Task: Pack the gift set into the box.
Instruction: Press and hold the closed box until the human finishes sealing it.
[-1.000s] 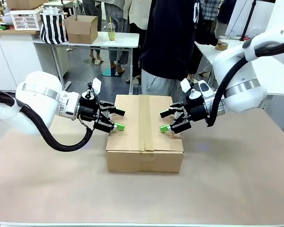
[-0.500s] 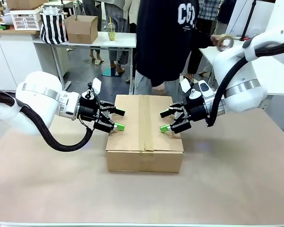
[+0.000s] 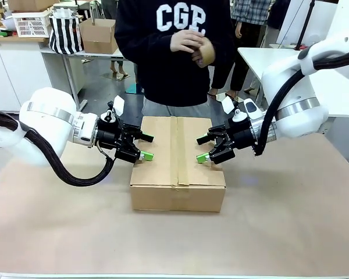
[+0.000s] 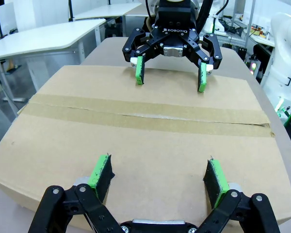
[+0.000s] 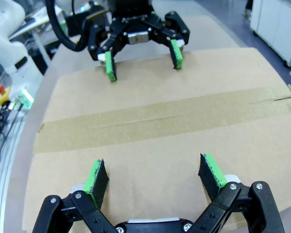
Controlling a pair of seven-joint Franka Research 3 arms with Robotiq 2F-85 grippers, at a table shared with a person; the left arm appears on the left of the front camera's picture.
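The box lies in the middle of the table with its top flaps shut and a strip of brown tape along the seam. My left gripper hovers open over the box's left edge, its green pads just above the cardboard. Facing it over the right edge, my right gripper is also open and holds nothing. Each wrist view shows the other gripper across the lid: the right gripper and the left gripper. The gift set is out of view.
A person stands at the far edge right behind the box, both hands together on a roll of tape. The paper-covered table has free room in front and to the sides. A smaller carton sits on a far table.
The person has stepped from the right to the centre behind the box, bringing the roll of tape to chest height. Both arms and the box have stayed still.
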